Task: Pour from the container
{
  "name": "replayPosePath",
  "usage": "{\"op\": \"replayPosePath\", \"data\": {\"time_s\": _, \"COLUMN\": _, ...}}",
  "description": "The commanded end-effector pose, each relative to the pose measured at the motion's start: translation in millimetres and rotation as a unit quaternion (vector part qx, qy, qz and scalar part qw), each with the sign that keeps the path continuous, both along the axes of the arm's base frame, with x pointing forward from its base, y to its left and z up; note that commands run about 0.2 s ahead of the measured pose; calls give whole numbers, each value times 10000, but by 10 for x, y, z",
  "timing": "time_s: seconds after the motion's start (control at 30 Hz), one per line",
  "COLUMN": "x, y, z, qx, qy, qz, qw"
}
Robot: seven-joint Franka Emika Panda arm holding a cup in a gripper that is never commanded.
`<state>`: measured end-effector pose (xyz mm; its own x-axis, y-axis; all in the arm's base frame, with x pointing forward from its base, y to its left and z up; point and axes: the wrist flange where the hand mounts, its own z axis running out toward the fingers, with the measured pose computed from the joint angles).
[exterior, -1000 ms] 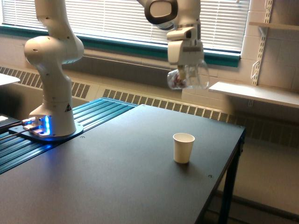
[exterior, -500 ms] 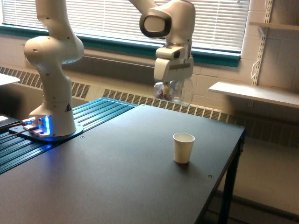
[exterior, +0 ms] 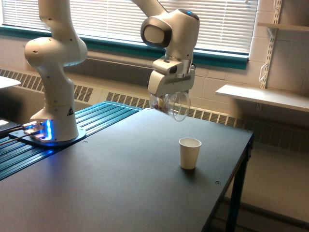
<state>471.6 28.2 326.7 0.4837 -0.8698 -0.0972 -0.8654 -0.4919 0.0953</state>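
The clear plastic cup (exterior: 172, 104) is held in the gripper (exterior: 170, 96) of the Franka arm, its jaws closed on the cup's wall, and it is carried on its side in the air, with its open mouth turned towards the exterior view's right and slightly downward. Small reddish-brown bits are seen lying in the lower, closed end of the cup; none are seen at the rim or falling. Over the last second the cup has been brought across towards the exterior view's left, from a spot before the window blinds (exterior: 120, 19) to a position above the far part of the dark table (exterior: 120, 183). The cream paper cup (exterior: 189, 153) is left standing upright on the table, well apart from the held cup, below it and towards the exterior view's right. From this it is judged that the approach is under way and that pouring has not begun: the mouth is not yet placed over the paper cup, so a further shift would be needed before more tilt is given, or the contents could be spilled onto the table.
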Motion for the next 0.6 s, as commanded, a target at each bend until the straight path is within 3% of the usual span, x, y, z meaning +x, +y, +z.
{"op": "replayPosePath", "data": {"time_s": 0.03, "x": 83, "y": -79, "z": -15, "qx": 113, "qy": 153, "qz": -54, "qw": 9998}}
{"op": "replayPosePath", "data": {"time_s": 0.6, "x": 232, "y": 170, "z": -305, "qx": 347, "qy": 634, "qz": 40, "qw": 9974}}
